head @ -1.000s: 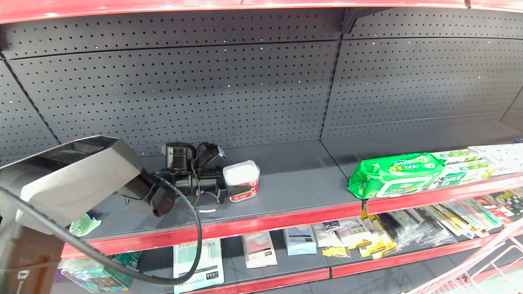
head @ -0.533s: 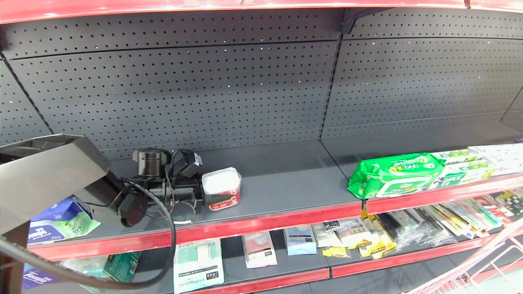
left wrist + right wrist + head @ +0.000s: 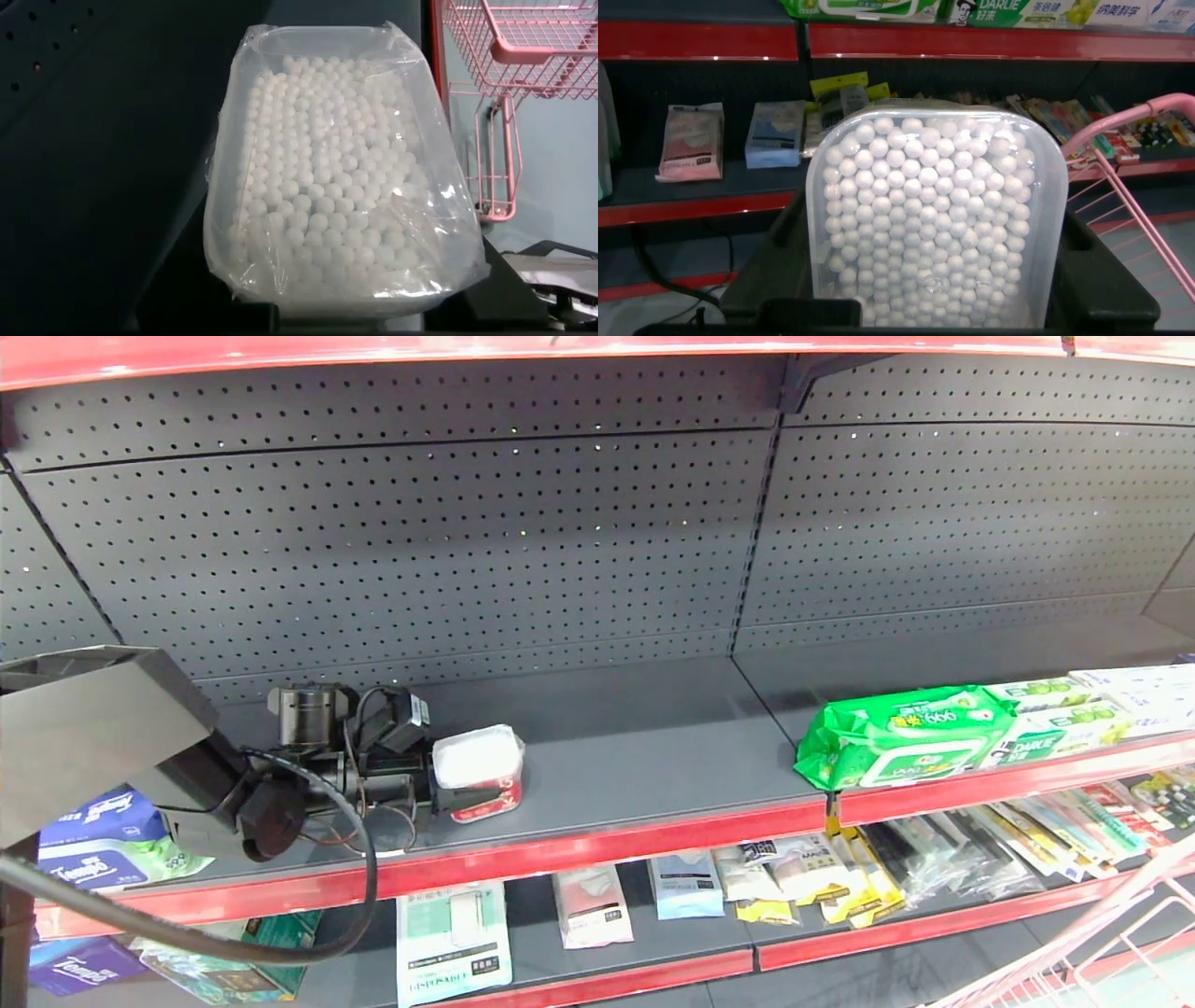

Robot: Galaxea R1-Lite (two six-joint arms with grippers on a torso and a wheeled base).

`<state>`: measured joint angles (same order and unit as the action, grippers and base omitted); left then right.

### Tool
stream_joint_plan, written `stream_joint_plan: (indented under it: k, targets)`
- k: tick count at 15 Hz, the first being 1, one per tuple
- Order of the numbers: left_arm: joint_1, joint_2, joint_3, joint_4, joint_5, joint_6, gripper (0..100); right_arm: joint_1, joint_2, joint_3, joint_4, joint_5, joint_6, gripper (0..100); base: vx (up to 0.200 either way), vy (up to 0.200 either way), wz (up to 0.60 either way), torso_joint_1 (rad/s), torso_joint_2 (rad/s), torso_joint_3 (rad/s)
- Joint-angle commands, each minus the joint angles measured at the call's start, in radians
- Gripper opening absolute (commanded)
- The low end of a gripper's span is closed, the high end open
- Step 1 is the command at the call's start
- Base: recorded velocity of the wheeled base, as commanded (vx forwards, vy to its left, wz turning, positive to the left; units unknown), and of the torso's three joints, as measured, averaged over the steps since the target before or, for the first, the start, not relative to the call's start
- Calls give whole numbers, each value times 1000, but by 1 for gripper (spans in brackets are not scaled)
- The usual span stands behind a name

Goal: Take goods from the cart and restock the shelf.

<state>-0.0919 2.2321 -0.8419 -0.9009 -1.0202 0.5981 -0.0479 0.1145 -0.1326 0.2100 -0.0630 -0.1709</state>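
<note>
Now the left claw [image 3: 462, 784] grips a swab pack [image 3: 478, 761] at the shelf's [image 3: 644, 770] left side; the right claw [image 3: 934, 280] clamps a second pack [image 3: 929, 187].

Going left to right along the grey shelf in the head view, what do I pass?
Blue tissue pack → cotton swab pack held in the left gripper → green wet wipes pack → green-and-white boxes at the far right.

Grey perforated back panel [image 3: 467, 541], red trim strip [image 3: 560, 347] overhead
</note>
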Motion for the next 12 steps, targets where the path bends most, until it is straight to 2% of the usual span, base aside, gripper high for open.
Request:
stream_joint_plan:
  k: [1,4,8,12]
  targets:
    - [8,0,18,0,-4,3,0,0,2,1,0,0,1,0,0,0,0,0,0,0]
    - [12,1,41,0,-9,23,0,0,2,1,0,0,1,0,0,0,0,0,0,0]
    - [21,1,76,-1,-57,42,0,0,2,1,0,0,1,0,0,0,0,0,0,0]
    - [23,1,81,-1,-80,43,0,0,2,1,0,0,1,0,0,0,0,0,0,0]
